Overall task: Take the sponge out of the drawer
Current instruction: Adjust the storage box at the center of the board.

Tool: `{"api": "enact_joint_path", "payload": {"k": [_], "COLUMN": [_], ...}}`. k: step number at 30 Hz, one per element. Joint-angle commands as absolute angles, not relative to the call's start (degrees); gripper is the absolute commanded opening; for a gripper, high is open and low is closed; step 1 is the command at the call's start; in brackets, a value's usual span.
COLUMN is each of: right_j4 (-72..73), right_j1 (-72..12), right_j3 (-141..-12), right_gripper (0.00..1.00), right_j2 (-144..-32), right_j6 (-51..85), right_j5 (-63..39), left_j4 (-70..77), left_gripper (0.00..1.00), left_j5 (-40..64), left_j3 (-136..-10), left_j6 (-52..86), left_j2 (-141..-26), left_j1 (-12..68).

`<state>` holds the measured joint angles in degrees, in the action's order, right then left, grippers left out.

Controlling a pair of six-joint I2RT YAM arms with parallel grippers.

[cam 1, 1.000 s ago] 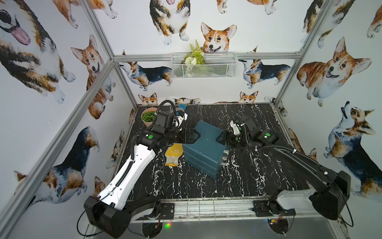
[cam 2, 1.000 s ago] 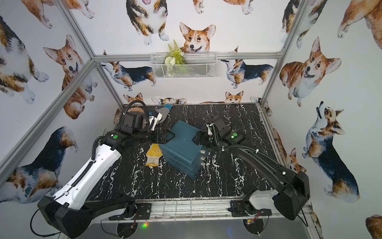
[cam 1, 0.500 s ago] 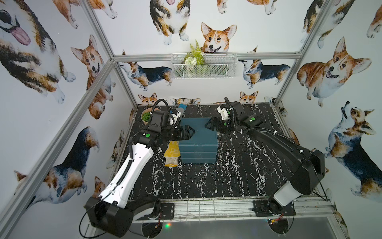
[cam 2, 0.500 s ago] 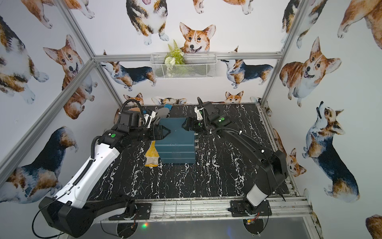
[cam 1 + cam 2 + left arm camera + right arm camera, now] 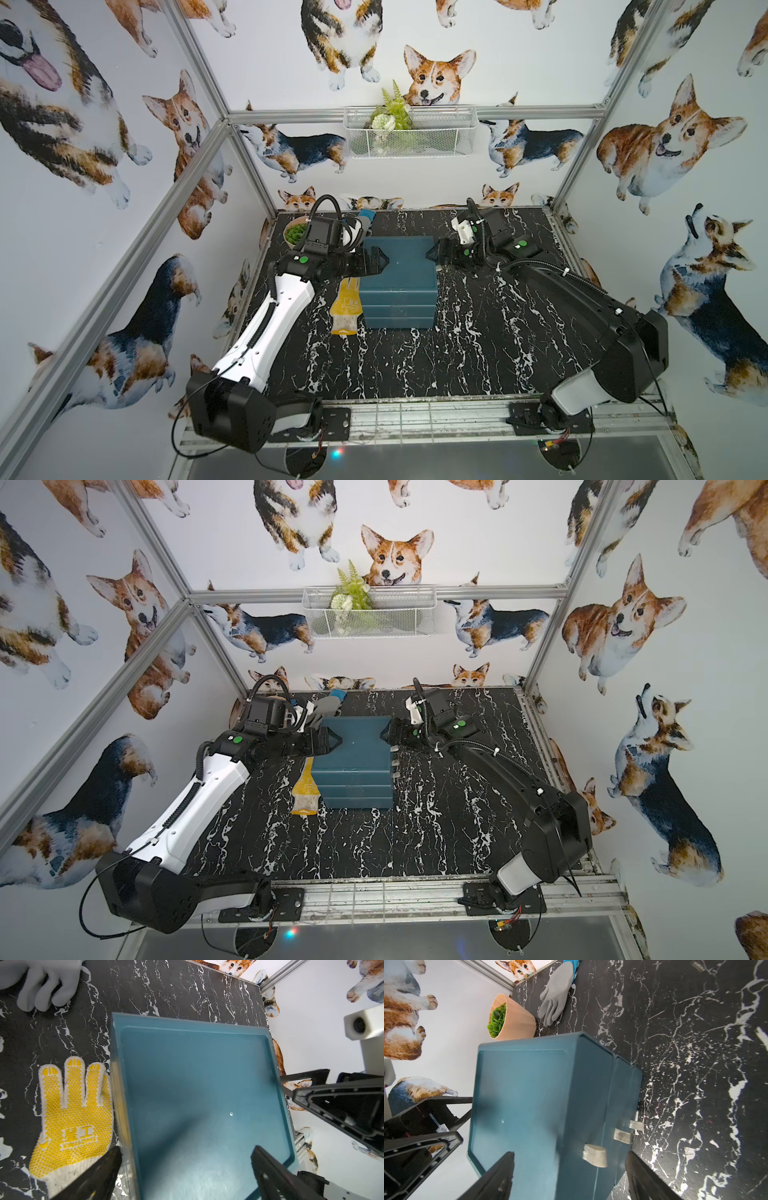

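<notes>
Jaws of left gripper (image 5: 380, 262) and right gripper (image 5: 432, 252) flank drawer unit (image 5: 398, 274).

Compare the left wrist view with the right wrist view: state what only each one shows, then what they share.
Only the left wrist view shows the yellow dotted glove, lying flat right beside the drawer unit. Only the right wrist view shows the unit's front with its three pale handles, and the potted plant near a table corner. Both show the unit's blue top, the grey glove and the black marble table.
</notes>
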<state>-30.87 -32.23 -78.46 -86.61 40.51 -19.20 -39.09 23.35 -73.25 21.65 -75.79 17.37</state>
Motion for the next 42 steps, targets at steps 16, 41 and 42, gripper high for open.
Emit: {"api": "enact_joint_path", "payload": {"k": [16,41,42], "right_j4": [-3.84,14.76,14.76], "right_j1": [-22.51,-23.03,-23.16], "right_j3": [-58.79,-53.7,-53.78], "right_gripper": [0.67,0.39,0.37], "right_j2": [-80.36,-88.58,-88.65], "right_j6": [52.2,58.38,58.38], "right_j5": [-41.11,-48.51,-48.6], "left_j4": [-50.12,-66.18,-66.09], "left_gripper": [1.0,1.0,1.0], "left_j5": [16.88,-3.35,-3.43], "left_j3": [-89.74,-99.77,-99.67], "left_j6": [15.36,21.35,21.53], "left_j2": [-78.3,-91.58,-91.58], "left_j1": [21.09,40.78,40.73]}}
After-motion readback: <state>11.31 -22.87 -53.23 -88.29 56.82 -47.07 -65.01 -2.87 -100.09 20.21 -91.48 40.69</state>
